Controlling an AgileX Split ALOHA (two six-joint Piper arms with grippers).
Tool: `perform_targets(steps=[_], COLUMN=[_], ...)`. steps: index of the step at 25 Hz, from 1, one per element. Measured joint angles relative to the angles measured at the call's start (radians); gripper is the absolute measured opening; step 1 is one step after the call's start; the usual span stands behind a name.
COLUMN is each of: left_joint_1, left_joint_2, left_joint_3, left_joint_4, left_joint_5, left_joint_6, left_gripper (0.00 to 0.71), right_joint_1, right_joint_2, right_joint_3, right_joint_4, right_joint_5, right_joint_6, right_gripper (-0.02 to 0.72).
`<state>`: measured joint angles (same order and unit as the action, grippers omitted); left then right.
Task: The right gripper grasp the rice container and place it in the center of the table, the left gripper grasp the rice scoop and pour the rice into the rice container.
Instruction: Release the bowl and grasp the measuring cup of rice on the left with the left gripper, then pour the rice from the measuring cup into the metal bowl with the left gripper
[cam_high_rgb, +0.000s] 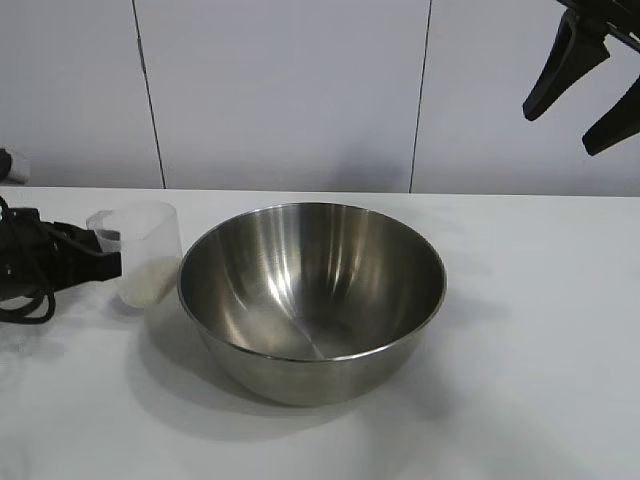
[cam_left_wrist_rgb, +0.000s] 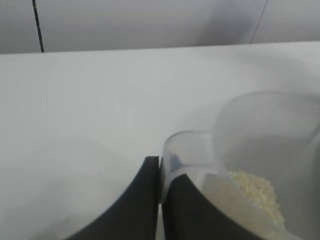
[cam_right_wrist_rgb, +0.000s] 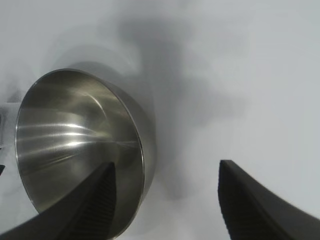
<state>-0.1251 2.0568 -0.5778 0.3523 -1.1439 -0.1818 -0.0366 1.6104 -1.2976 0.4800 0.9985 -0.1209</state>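
1. Exterior view: the steel bowl (cam_high_rgb: 312, 300) stands on the white tabletop (cam_high_rgb: 540, 380) at the middle of the frame, empty inside. Just left of it is the clear plastic scoop (cam_high_rgb: 140, 250), upright, with a small heap of rice (cam_high_rgb: 155, 275) at its bottom; I cannot tell whether scoop and bowl touch. The left tool (cam_high_rgb: 100, 252) reaches in from the left edge and is clenched on the scoop's handle tab. The right tool (cam_high_rgb: 580, 95) hangs in the upper right corner, well above the tabletop, its fingers spread and holding nothing.

2. Left wrist view: the two black fingers (cam_left_wrist_rgb: 135, 210) at the lower middle pinch the scoop's (cam_left_wrist_rgb: 260, 150) thin tab between them. Rice (cam_left_wrist_rgb: 257, 192) lies inside the scoop at lower right.

3. Right wrist view: the bowl (cam_right_wrist_rgb: 75, 140) fills the lower left, on the tabletop (cam_right_wrist_rgb: 250, 75). Two spread fingers (cam_right_wrist_rgb: 250, 205) frame the bottom edge, apart from the bowl.
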Motion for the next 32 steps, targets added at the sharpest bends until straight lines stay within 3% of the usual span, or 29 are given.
perform_targets(steps=[6, 11, 16, 26, 32], left_joint_1=[0.000, 0.000, -0.012, -0.233, -0.304], left_joint_2=[-0.113, -0.283, -0.452, -0.530, -0.428], left_joint_3=[0.000, -0.003, -0.015, -0.024, -0.123], left_joint_4=[0.060, 0.182, 0.301, 0.357, 0.363], left_joint_5=[0.056, 0.278, 0.406, 0.516, 0.524], left_joint_6=[-0.066, -0.103, -0.229, -0.260, -0.257], left_gripper=[0.006, 0.006, 0.006, 0.006, 0.006], right_joint_1=[0.000, 0.000, 0.000, 0.000, 0.000], right_joint_2=[0.000, 0.000, 0.000, 0.000, 0.000], right_joint_3=[0.000, 0.000, 0.000, 0.000, 0.000], right_joint_4=[0.000, 0.000, 0.000, 0.000, 0.000], right_joint_5=[0.000, 0.000, 0.000, -0.001, -0.001], right_joint_6=[0.000, 0.000, -0.003, -0.014, -0.019], right_gripper=[0.412, 0.412, 0.412, 0.412, 0.412])
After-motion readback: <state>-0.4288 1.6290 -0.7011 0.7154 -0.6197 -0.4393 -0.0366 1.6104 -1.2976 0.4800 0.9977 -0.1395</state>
